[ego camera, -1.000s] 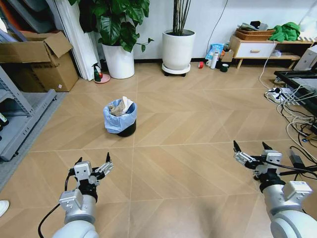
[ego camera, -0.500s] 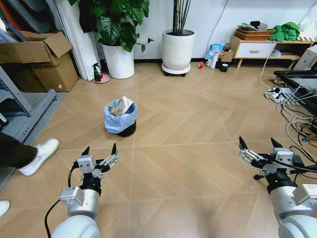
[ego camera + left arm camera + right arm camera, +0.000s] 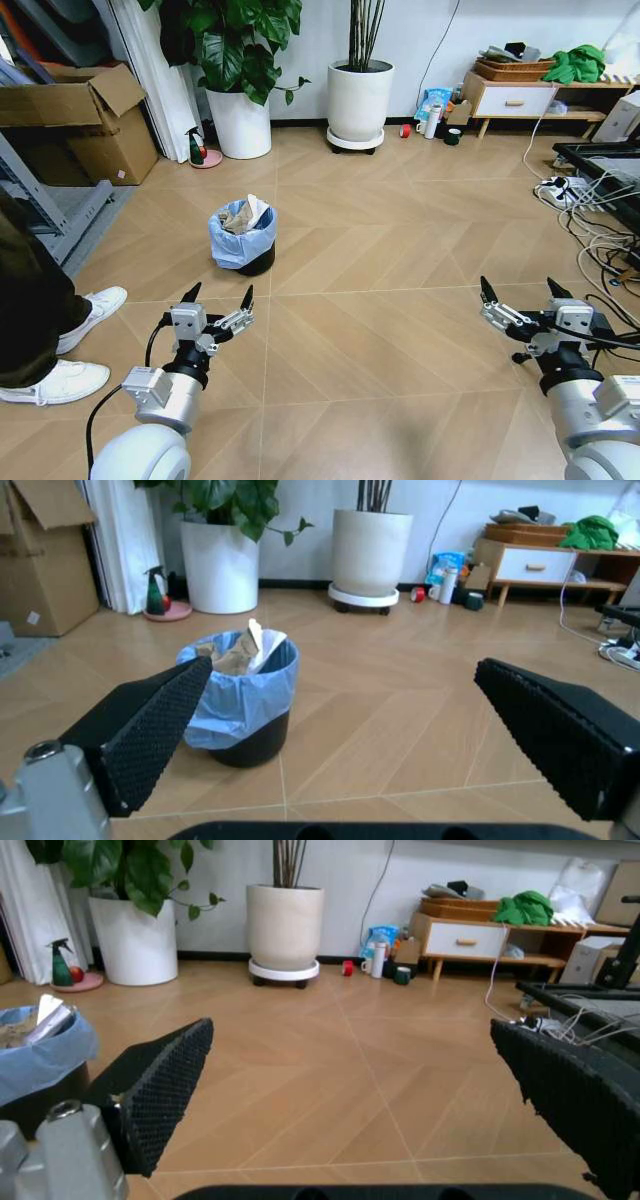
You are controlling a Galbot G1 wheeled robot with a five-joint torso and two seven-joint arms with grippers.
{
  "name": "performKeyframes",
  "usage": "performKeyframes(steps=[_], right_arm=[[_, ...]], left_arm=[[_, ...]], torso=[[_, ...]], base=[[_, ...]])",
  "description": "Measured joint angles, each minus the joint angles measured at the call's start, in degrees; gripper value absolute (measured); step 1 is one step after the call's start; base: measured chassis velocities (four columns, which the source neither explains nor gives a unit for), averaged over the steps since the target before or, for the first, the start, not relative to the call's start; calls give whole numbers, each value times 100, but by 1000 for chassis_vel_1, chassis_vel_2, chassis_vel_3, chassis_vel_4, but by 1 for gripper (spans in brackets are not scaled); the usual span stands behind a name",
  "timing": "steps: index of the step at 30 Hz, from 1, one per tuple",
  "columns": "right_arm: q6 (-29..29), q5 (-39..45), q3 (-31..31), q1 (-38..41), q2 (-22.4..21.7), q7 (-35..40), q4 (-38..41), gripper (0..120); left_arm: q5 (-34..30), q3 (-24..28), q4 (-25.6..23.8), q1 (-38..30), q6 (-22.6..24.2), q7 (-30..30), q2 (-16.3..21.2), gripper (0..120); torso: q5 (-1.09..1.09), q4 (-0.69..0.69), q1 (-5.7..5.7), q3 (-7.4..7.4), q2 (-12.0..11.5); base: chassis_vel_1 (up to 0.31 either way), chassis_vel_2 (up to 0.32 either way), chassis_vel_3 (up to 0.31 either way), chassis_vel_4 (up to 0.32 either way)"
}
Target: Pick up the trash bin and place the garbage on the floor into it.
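The trash bin (image 3: 243,240), small, round and dark with a crinkly light-blue bag, stands on the wood floor at centre left, with crumpled brown and white paper garbage (image 3: 243,215) inside it. My left gripper (image 3: 218,297) is open, well above the floor and still well back from the bin. The left wrist view shows the bin (image 3: 246,697) straight ahead between the open fingers (image 3: 150,727). Over the floor at the right my right gripper (image 3: 520,293) stands open, well away from the bin, whose bag (image 3: 40,1054) shows at the edge of the right wrist view.
A person's leg and white shoes (image 3: 60,350) stand at the left edge beside my left arm. Two large white planters (image 3: 240,120) (image 3: 360,100) line the back wall. A cardboard box (image 3: 80,125) and metal shelf sit left; cables and a power strip (image 3: 570,195) lie right.
My left gripper has moved forward toward the bin. The right gripper shifted slightly. A person has stepped in at the left edge, and their shoes now stand beside my left arm.
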Motion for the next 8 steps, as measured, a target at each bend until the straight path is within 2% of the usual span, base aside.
performKeyframes(steps=[8], right_arm=[[0,1,0,1,-3,3,-1,100]], left_arm=[[0,-2,-3,3,4,-14,-7,100]], torso=[[0,0,0,0,0]], base=[[0,0,0,0]])
